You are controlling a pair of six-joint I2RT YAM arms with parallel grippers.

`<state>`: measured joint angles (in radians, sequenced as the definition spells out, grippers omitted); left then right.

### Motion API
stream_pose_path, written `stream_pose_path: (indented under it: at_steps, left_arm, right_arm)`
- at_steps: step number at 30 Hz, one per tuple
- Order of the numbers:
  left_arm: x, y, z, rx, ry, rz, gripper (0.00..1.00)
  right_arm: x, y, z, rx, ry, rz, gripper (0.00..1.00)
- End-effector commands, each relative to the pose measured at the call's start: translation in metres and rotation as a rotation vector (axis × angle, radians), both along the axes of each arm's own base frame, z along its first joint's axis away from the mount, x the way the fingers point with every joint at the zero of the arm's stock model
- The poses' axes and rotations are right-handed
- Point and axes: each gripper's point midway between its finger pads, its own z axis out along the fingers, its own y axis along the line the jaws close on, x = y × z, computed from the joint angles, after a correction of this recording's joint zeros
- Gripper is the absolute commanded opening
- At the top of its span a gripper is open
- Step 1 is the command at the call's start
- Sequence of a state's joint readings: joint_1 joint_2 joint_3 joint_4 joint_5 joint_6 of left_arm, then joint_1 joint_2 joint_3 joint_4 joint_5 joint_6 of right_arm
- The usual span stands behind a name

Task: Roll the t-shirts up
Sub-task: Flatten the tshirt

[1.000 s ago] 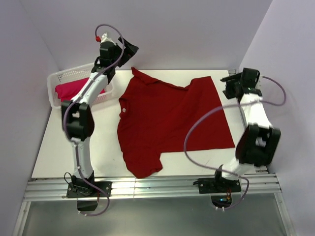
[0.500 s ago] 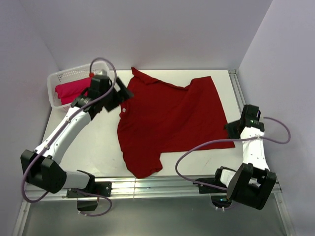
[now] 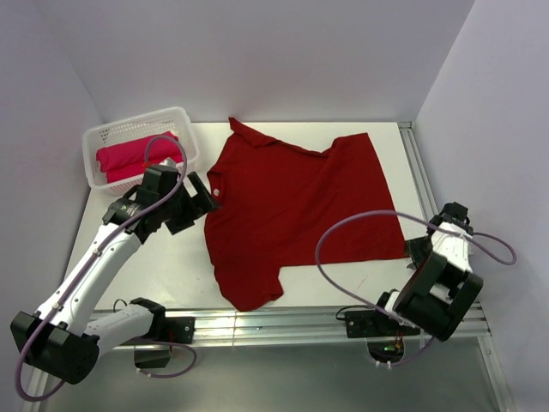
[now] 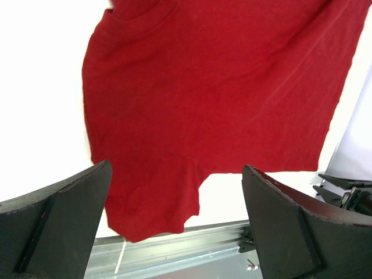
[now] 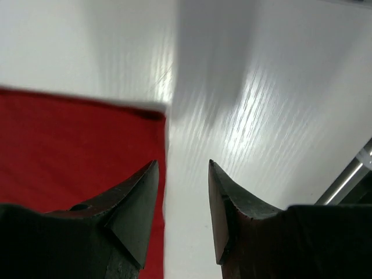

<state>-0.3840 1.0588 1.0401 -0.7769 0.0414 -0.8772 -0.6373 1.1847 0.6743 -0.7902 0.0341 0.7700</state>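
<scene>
A dark crimson t-shirt lies spread flat on the white table, collar to the left. A brighter pinkish-red t-shirt lies bundled in the white basket. My left gripper hovers by the crimson shirt's collar edge. In the left wrist view, my left gripper is wide open above the crimson shirt, holding nothing. My right gripper sits low at the shirt's near right corner. In the right wrist view, my right gripper is partly open, straddling the shirt's edge, one finger over cloth, one over bare table.
An aluminium rail runs along the table's near edge, also seen in the left wrist view as the rail. Walls close in the back and both sides. The right arm's purple cable loops over the shirt's lower right part.
Both arms came down from raised poses. The left gripper moved from the back by the basket to the shirt's left edge. The right gripper dropped to the near right corner and narrowed.
</scene>
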Motion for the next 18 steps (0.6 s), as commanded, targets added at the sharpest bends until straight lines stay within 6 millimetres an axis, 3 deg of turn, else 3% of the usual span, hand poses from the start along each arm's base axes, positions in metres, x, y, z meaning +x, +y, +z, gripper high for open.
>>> stream_pose_path:
  at_steps: [1,13,18]
  left_arm:
    - [-0.006,-0.001,-0.01,0.018,0.037,-0.029,0.99]
    - [-0.004,0.003,-0.011,0.047,0.055,-0.018,1.0]
    - [-0.004,0.005,-0.006,0.056,0.045,-0.015,1.0]
  right_arm:
    - [0.012,-0.02,-0.004,-0.02,0.005,0.006,0.47]
    - [0.024,-0.028,-0.035,0.014,0.037,0.008,0.49]
    - [0.026,-0.035,-0.027,-0.017,0.032,0.003,0.44]
